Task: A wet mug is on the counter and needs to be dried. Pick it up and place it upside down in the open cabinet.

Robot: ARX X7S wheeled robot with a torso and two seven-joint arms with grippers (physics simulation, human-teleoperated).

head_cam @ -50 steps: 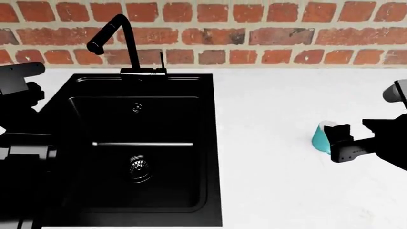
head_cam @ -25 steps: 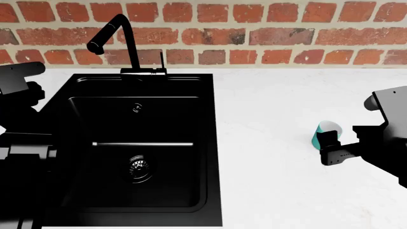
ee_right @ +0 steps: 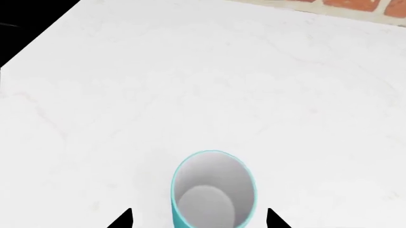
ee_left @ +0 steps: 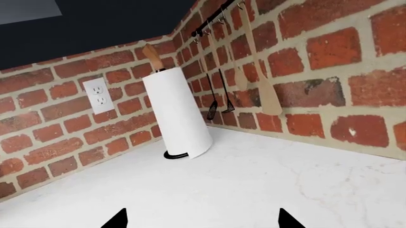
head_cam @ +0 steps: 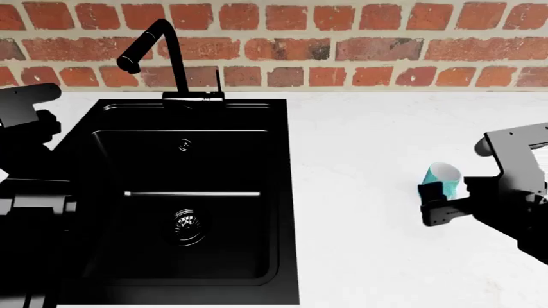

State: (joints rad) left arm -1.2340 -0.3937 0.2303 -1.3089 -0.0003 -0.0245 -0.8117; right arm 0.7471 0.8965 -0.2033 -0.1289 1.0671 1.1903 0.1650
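Right wrist view shows the small turquoise cylindrical mug (ee_right: 213, 190) upright on the smooth white counter (ee_right: 190, 85), directly between the right gripper (ee_right: 199, 219) fingertips, jaws spread, not yet touching.

the mug (ee_right: 214, 190) is teal outside and pale grey inside, on a white, faintly veined counter (head_cam: 376, 135). the sink (head_cam: 184, 199) and tap (head_cam: 158, 54) are black; the wall (head_cam: 342, 42) is red brick with tan mortar.

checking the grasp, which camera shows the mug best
The right wrist view: the mug stands upright, open mouth facing the camera, between the right hand's fingertips. The head view shows it small and partly hidden; the left wrist view misses it.
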